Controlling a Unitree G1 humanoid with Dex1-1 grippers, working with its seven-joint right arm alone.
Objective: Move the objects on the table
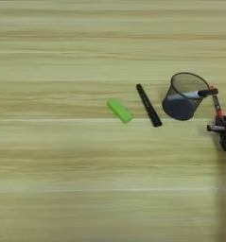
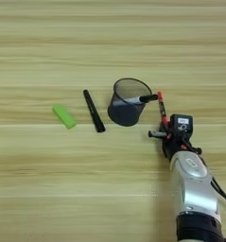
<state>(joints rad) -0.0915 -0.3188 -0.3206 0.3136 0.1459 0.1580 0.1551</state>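
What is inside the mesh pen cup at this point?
One pen lies in the mesh pen cup, its dark end over the right rim. The mesh wall blurs its lower end; the cup floor is too dark to check.

Bright, even light on the table (image 1: 62, 179); faint soft shadows, slightly soft focus

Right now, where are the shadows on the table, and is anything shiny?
Right eye view: a soft dark shadow lies on the table just left of the silver forearm, whose top shows a bright shine. Left eye view: that shadow darkens the lower right corner; the green block and the mesh cup cast only faint, small shadows.
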